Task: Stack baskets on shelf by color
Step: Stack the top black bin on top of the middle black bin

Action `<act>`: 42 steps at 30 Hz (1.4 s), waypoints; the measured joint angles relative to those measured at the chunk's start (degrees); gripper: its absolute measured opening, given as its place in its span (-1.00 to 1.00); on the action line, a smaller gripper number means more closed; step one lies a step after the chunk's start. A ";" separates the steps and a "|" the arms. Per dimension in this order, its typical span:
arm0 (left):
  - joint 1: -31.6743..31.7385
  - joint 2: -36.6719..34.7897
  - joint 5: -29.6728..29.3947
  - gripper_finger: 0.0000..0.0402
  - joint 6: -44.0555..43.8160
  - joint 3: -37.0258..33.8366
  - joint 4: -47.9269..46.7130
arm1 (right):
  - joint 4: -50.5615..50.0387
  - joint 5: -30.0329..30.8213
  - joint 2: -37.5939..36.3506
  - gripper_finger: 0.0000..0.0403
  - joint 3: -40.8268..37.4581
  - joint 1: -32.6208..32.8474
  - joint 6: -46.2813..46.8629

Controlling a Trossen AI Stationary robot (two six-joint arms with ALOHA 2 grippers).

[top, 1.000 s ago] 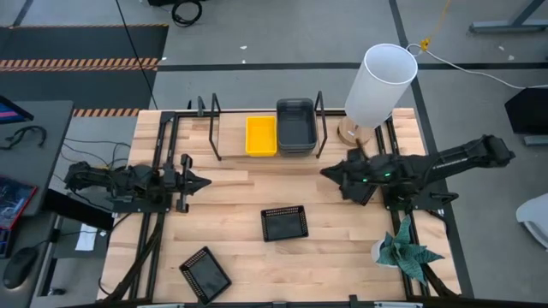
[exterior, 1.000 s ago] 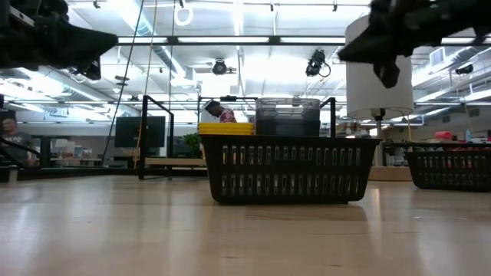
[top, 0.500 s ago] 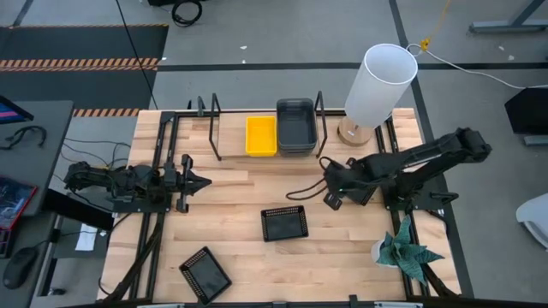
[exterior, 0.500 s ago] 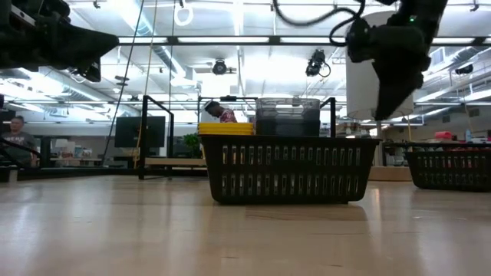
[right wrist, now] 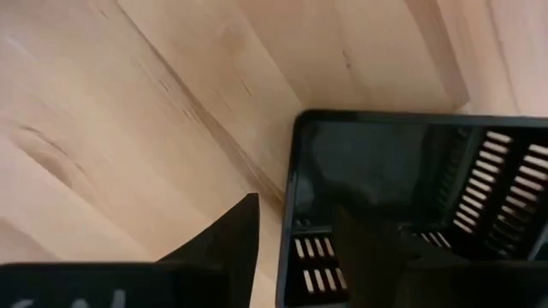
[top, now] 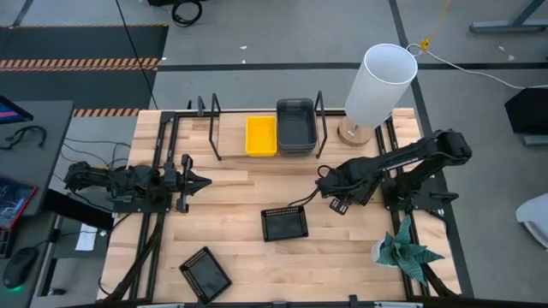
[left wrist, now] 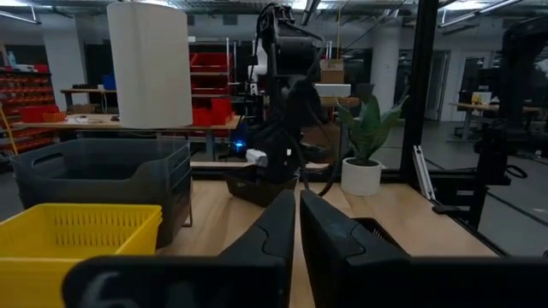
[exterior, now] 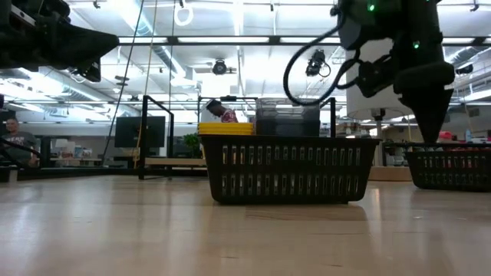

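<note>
Right gripper (top: 321,193) poised over the near rim corner of the black mesh basket (top: 285,223), fingers (right wrist: 224,235) parted and straddling the rim wall: one outside over bare table (top: 231,192), one inside the basket. Nothing gripped yet. Step in hand, by judgement: picking up this basket for stacking. Next move calls for a short descent, then closing on the rim wall.

Beyond the gripper, toward the table's far edge: shelf (top: 231,156) with yellow basket (top: 261,135) and dark grey baskets (top: 295,126) side by side between wire uprights; the bay left of the yellow one shows bare. Second black basket (top: 205,273) well apart, near the front edge. White cylinder (top: 379,84) just beside the shelf's right end; potted plant (top: 402,248) close in front of the arm. Open tabletop between gripper and shelf.

Left gripper (top: 202,180) parked well apart, fingers together, holding nothing.
</note>
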 joint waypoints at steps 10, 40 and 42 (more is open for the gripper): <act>0.00 0.00 0.00 -0.92 0.00 0.00 0.00 | 2.08 0.23 5.95 -0.32 -0.02 -2.25 -3.43; 0.00 0.00 -0.02 -0.85 0.00 0.00 0.04 | 5.66 -4.94 8.19 -0.97 2.74 -1.71 -2.24; -0.01 0.00 -0.02 -0.84 0.02 0.00 0.04 | 5.12 -4.94 7.13 -0.97 5.49 -1.31 -1.99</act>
